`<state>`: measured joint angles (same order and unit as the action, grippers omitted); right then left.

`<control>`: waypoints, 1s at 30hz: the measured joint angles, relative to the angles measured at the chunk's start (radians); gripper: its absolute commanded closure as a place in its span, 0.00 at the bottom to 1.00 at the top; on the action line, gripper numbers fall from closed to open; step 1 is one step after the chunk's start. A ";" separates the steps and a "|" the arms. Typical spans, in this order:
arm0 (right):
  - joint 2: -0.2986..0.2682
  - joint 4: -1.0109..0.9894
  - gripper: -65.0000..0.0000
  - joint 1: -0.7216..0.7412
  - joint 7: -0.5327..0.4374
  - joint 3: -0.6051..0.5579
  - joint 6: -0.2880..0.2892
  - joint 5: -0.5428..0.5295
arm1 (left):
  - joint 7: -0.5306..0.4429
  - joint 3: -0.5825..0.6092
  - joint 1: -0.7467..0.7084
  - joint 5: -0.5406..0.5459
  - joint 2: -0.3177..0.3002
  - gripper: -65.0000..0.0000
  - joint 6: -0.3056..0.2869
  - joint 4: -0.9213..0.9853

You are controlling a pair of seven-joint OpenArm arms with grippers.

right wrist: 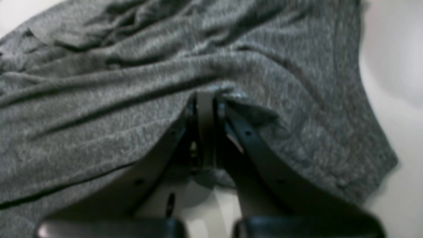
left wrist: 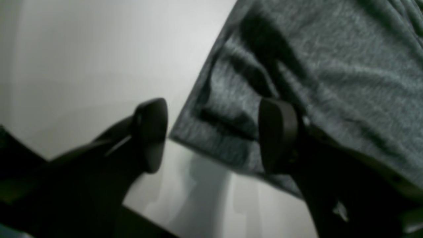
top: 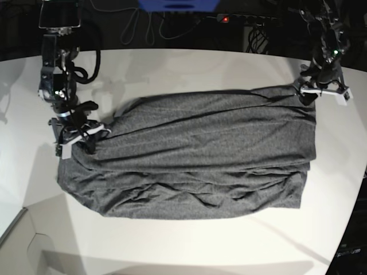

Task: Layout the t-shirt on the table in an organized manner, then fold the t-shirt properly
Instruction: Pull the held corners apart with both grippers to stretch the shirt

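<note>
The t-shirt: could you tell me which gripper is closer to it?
Right. The right gripper is shut on the t-shirt; the left gripper hangs open at its corner, jaws apart.

We see the t-shirt [top: 200,154] as soft heathered grey knit cloth, matt and finely flecked, rumpled into ridges. Beneath it the table [top: 172,69] looks smooth, white and faintly glossy. The left gripper [left wrist: 211,135] has dark, matt, smooth fingers that look like plastic.
</note>
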<state>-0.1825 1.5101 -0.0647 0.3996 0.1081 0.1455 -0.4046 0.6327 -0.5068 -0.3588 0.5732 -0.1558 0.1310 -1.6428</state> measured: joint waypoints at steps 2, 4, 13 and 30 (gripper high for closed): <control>0.000 0.000 1.00 0.000 -0.001 0.000 0.000 0.000 | -0.005 0.000 0.006 0.000 0.001 0.36 0.000 0.021; 0.000 0.002 1.00 -0.005 -0.003 0.000 0.000 -0.001 | -0.020 0.003 0.018 0.000 0.001 0.36 0.000 0.040; 0.000 0.008 1.00 -0.025 -0.002 0.000 0.000 0.000 | -0.058 0.005 0.058 -0.004 -0.008 0.37 -0.011 0.108; 0.000 0.033 1.00 -0.033 -0.003 0.002 0.000 0.000 | -0.132 0.082 0.052 -0.014 -0.016 0.61 -0.016 0.150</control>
<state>-0.1825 1.5429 -0.0975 0.3969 0.1101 0.1452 -0.4049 0.5007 -0.4248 -0.3065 0.5587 -0.1722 0.1146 -1.4925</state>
